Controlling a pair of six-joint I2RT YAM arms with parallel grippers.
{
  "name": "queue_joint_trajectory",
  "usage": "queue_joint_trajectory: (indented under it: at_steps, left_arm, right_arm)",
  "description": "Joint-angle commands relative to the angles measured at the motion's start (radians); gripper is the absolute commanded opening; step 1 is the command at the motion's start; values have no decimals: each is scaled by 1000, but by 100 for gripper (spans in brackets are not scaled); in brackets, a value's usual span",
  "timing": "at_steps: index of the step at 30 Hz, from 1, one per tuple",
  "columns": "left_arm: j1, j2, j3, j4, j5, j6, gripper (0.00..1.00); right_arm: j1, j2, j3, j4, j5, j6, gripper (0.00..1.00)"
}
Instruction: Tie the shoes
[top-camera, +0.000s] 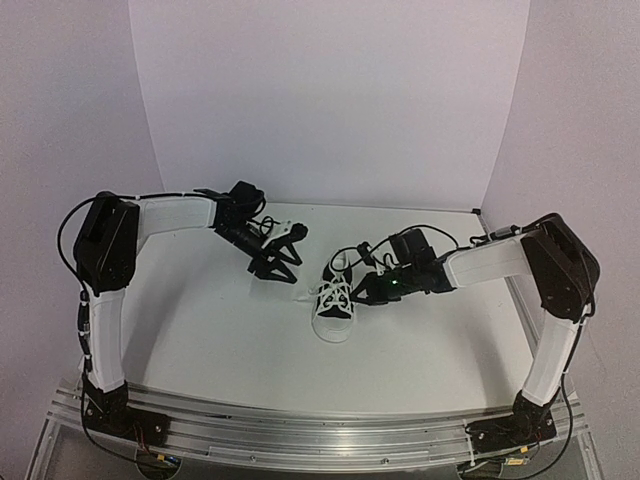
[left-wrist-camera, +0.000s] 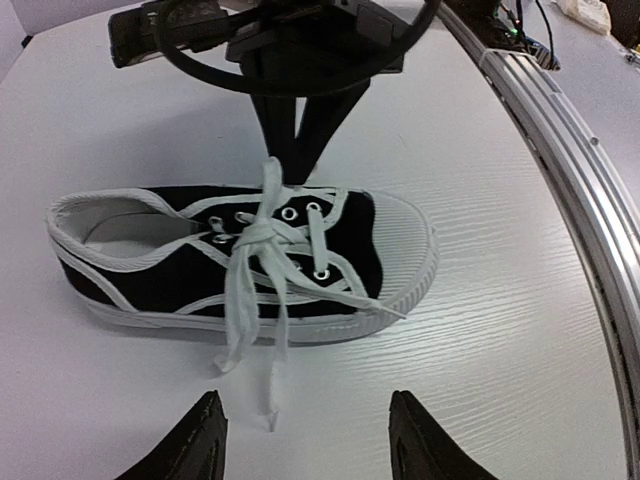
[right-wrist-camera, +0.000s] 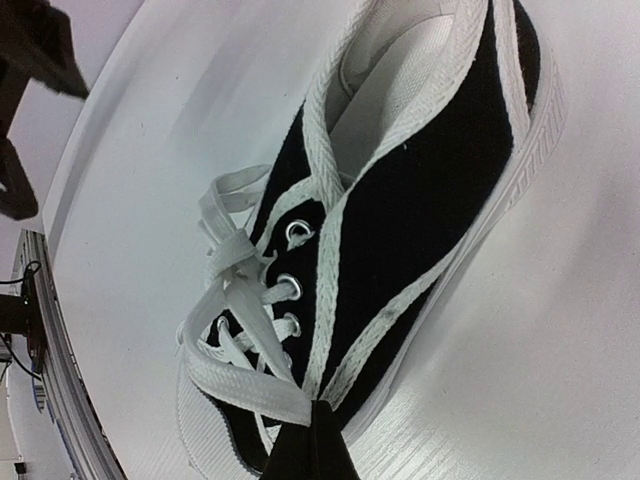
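The black sneaker (top-camera: 333, 322), with a white toe cap and white laces, lies mid-table with its toe toward the near edge. My right gripper (top-camera: 363, 288) is at the shoe's right side, shut on a lace strand (right-wrist-camera: 240, 375) and holding it in a slack curve from the crossed laces; its closed fingertips (right-wrist-camera: 312, 450) pinch that strand over the shoe (right-wrist-camera: 420, 210). My left gripper (top-camera: 284, 266) is open and empty, just left of the shoe. In the left wrist view its gripper (left-wrist-camera: 310, 445) sits short of the shoe (left-wrist-camera: 180, 270), and two loose lace ends (left-wrist-camera: 268, 410) lie between.
The white table (top-camera: 200, 330) has a metal rail (top-camera: 300, 430) along its near edge, also in the left wrist view (left-wrist-camera: 590, 220). White walls (top-camera: 330, 100) close in the back and sides. The right gripper (left-wrist-camera: 300, 120) rises just behind the shoe in the left wrist view.
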Motion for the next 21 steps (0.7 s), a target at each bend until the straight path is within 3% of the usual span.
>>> queue_joint_trajectory:
  at_steps: [1, 5, 13, 21]
  left_arm:
    - [-29, 69, 40, 245, -57, -131, 57]
    - [-76, 124, 83, 310, -101, -185, 54]
    - [-83, 174, 127, 246, -111, -157, 43]
    - [-93, 202, 131, 269, -184, -172, 18]
  right_arm:
    - [6, -22, 38, -7, 0, 12, 0]
    - [7, -23, 39, -8, 4, 13, 0]
    - [7, -28, 33, -7, 8, 14, 0]
    - [7, -32, 32, -8, 6, 18, 0]
